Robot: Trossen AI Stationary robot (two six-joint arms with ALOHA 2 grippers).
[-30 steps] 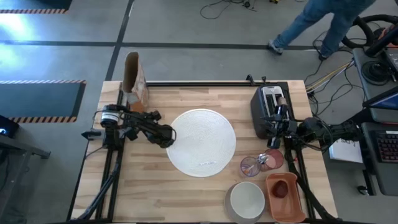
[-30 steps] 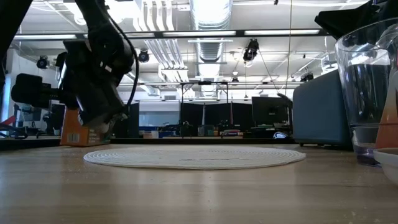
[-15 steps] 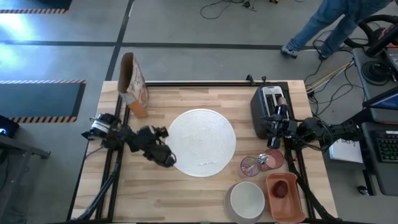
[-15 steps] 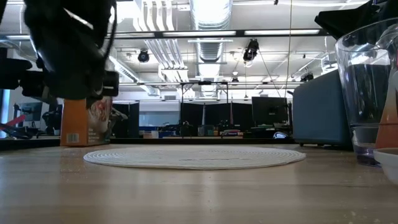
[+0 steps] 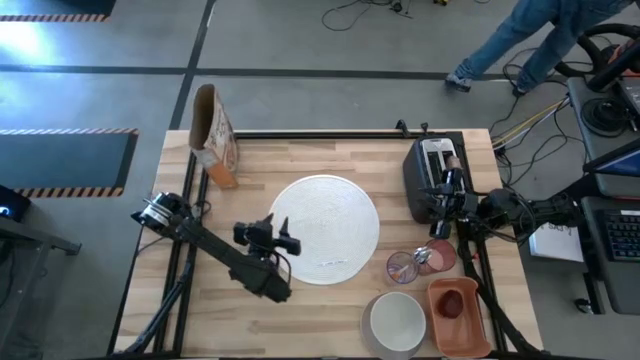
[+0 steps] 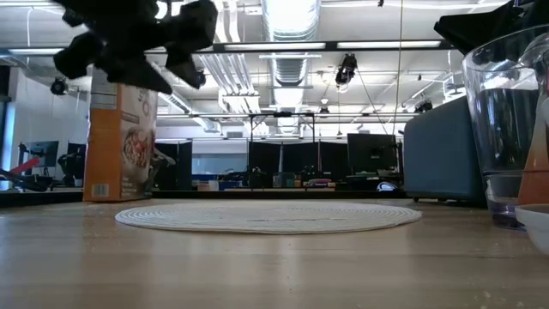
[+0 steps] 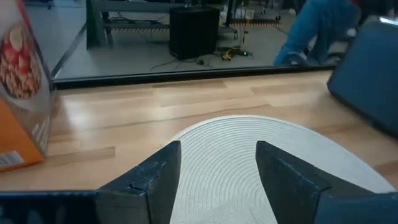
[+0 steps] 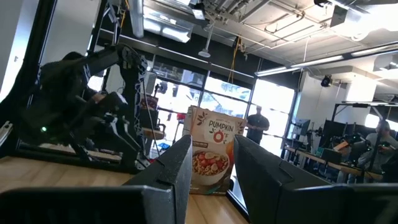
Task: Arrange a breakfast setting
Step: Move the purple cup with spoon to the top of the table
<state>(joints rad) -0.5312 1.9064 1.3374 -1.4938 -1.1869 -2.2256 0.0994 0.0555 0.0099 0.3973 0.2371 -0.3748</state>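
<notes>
I've pulled my left gripper (image 5: 283,243) back from the cereal box (image 5: 215,136) at eleven o'clock; its fingers stand apart, empty, over the round mat (image 5: 325,228). The box stands placed; my right gripper (image 5: 432,192) waits by the toaster (image 5: 428,168).

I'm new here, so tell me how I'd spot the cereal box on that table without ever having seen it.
Start at the big round white woven mat in the middle of the wooden table. Look to the table's far left corner, beyond the left arm: the cereal box stands upright there, alone. It is the only tall orange carton, with a bowl of cereal printed on it, unlike the dark toaster at the far right.
</notes>
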